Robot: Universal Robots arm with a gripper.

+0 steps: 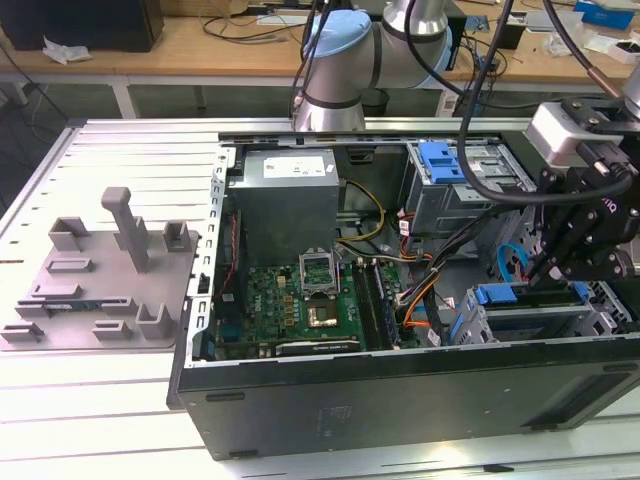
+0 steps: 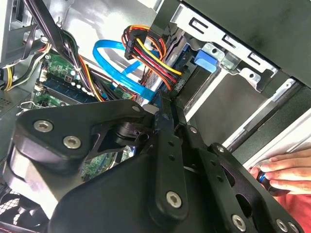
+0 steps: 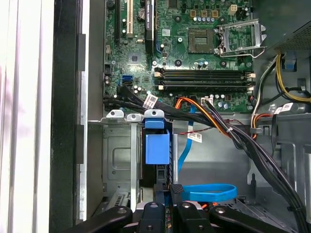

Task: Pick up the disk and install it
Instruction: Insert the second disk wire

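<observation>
The gripper (image 1: 578, 272) hangs over the drive cage (image 1: 560, 315) at the case's corner on the exterior view's right, fingers (image 3: 176, 194) drawn together on the disk (image 3: 157, 145) — standing on edge in the cage slot. Cable bundles (image 3: 218, 124) and a blue data cable (image 3: 206, 192) crowd just beside it; a hand (image 2: 284, 172) rests at the case edge.

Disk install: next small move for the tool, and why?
Probably a short push along the slot: the disk, by its blue carrier, stands in the drive cage with the tool right behind it, and it looks not quite seated.
</observation>
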